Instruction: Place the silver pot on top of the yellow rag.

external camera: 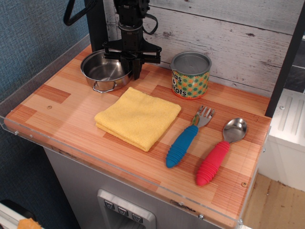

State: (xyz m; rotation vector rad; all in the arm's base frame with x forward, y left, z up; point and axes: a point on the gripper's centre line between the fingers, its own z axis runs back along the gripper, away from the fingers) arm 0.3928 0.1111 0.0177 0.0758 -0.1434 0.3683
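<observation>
Tool [133, 71] at the back of the table [57, 102], its dark fingers drawn close together over the right-hand rim of the silver pot [102, 70]; it looks clamped on that rim, one finger inside the bowl and one outside, though the contact itself is hard to make out from this angle. Working left to right: the pot's body lies to the left of the tool, so the load hangs off to one side of the grip. One wire loop handle points toward the front edge; the other is not clearly seen. Whether the pot's base rests on the table or is just clear of it, cannot tell. Directly in front of the tool and slightly to its right sits the yellow rag [138, 117], folded, lying cornerwise, its nearest corner just beside the pot's front-right side. Judgement: the carry runs forward and a little right from the tool, a short diagonal, and the pot's centre must end over the rag's middle, so the tool itself should stop past centre on the rag's right half. Further right of the tool stands a dotted can [190, 75], near the path but not across it. A blue-handled fork [187, 137] and a red-handled spoon [220, 152] lie well to the right and forward, out of the way.
</observation>
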